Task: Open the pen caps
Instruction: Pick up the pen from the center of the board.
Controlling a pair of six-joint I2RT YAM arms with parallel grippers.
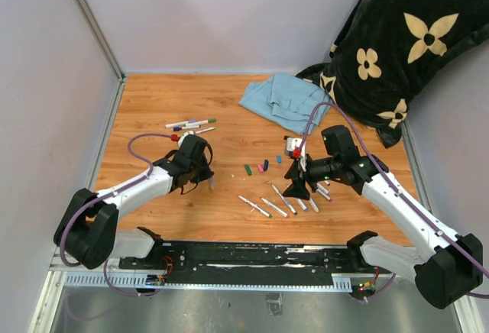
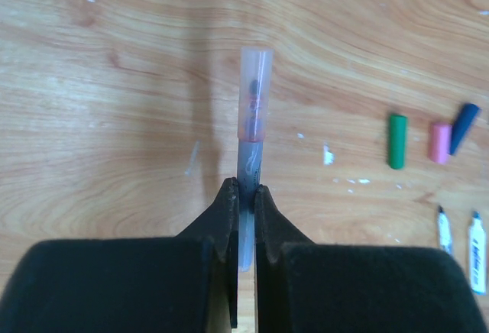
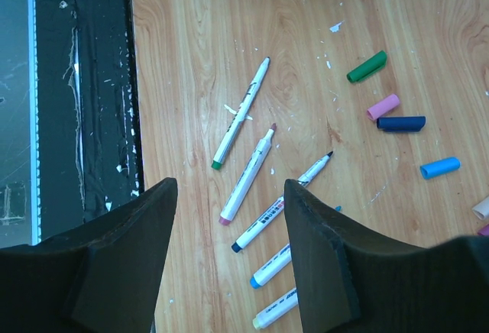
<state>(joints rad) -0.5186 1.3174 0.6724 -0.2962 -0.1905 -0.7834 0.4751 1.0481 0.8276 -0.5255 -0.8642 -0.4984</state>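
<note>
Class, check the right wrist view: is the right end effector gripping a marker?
No, the right end effector stands open and empty above the uncapped markers.

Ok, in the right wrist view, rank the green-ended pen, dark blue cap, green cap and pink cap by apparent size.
1. green-ended pen, by far the longest
2. dark blue cap
3. green cap, nearly matching the dark blue one, so that order is unsure
4. pink cap, the shortest

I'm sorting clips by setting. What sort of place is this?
Probably a robot lab cell: wooden tabletop boxed in by plain white walls, left arm and right arm mounted at its near edge.
</note>
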